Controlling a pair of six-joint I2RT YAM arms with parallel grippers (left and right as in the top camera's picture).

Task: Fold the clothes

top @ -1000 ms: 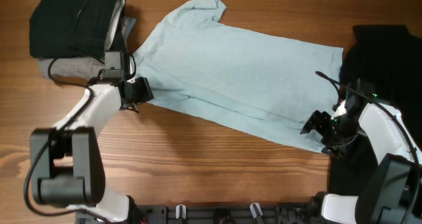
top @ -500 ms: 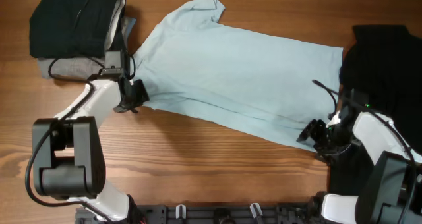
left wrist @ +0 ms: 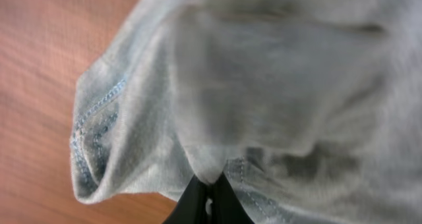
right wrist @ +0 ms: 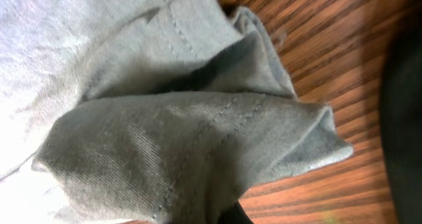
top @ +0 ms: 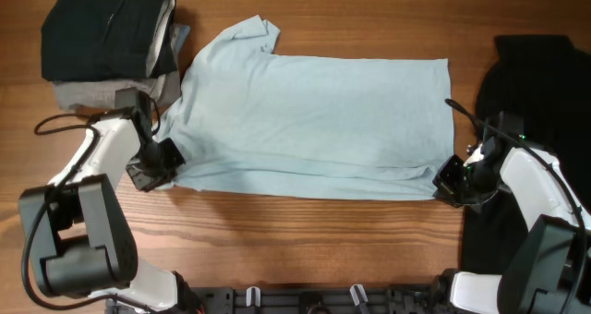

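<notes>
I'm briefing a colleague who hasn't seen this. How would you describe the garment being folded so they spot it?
In the middle of the wooden table lies the t-shirt, spread flat, with the left gripper and right gripper pinching its near corners. It alone is pale blue; the folded stack far left and the loose garment at right are black or grey.

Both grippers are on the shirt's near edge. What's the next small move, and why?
Probably lay the near edge down and let go of both corners. The t-shirt lies flat, left gripper and right gripper each pinching a near corner.
</notes>
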